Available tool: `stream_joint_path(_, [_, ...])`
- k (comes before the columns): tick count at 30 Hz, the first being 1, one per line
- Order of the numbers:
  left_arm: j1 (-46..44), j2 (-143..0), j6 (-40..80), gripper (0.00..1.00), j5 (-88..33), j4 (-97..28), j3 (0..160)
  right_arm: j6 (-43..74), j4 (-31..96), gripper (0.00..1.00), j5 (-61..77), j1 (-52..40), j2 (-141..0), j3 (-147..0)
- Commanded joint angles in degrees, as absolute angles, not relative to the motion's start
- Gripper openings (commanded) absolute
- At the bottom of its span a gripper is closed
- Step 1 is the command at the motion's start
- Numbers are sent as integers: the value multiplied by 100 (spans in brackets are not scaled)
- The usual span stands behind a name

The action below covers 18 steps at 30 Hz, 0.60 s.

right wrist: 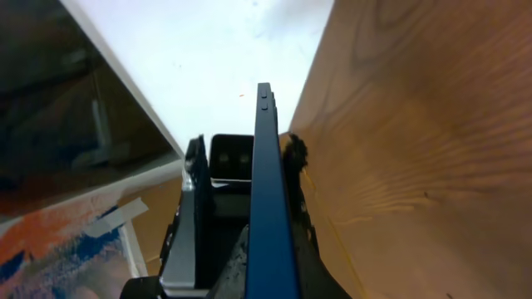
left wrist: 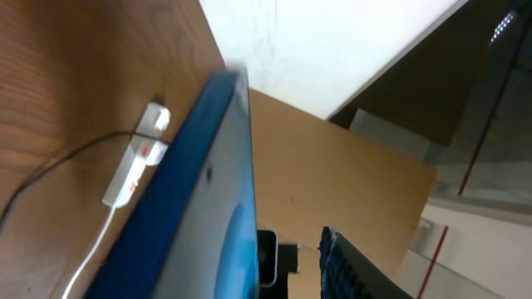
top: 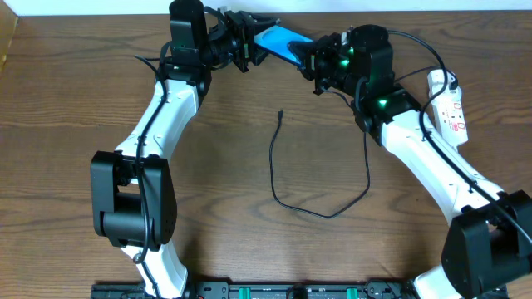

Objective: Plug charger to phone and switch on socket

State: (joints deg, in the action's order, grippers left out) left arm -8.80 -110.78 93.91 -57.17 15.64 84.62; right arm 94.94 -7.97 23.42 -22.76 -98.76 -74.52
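The phone (top: 278, 39), blue-screened, is held tilted above the far edge of the table, between both grippers. My right gripper (top: 318, 65) is shut on one end of it. In the right wrist view the phone (right wrist: 268, 191) stands edge-on between the fingers (right wrist: 245, 148). My left gripper (top: 249, 46) is at the other end and open. In the left wrist view the phone (left wrist: 191, 191) lies to one side, apart from the visible finger (left wrist: 278, 249). The charger cable (top: 324, 213) loops on the table, with its plug tip (top: 281, 114) free. The white socket strip (top: 449, 104) lies at the right and also shows in the left wrist view (left wrist: 137, 162).
The charger's white adapter (top: 438, 80) sits at the far end of the strip. The strip's white cord (left wrist: 91, 249) trails across the wood. Both arms reach to the table's far edge, and a white wall stands just behind it.
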Motion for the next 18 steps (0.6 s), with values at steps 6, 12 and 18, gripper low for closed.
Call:
stream_joint_path(6, [-978,-10925,9504,39,-5981,1601,8499,9373,-1549,1,2456,-2593,-10595,-7476])
stream_joint_path(12, [-972,-10925,9500,38,-5929,1599,8499,9424,-1708,1,2410,-2547,-10608,-7476])
stream_joint_path(18, [-902,-10927,9437,34,-5601,1594,8499,9631,-1708,2,2414,-2342,-10608,-7476])
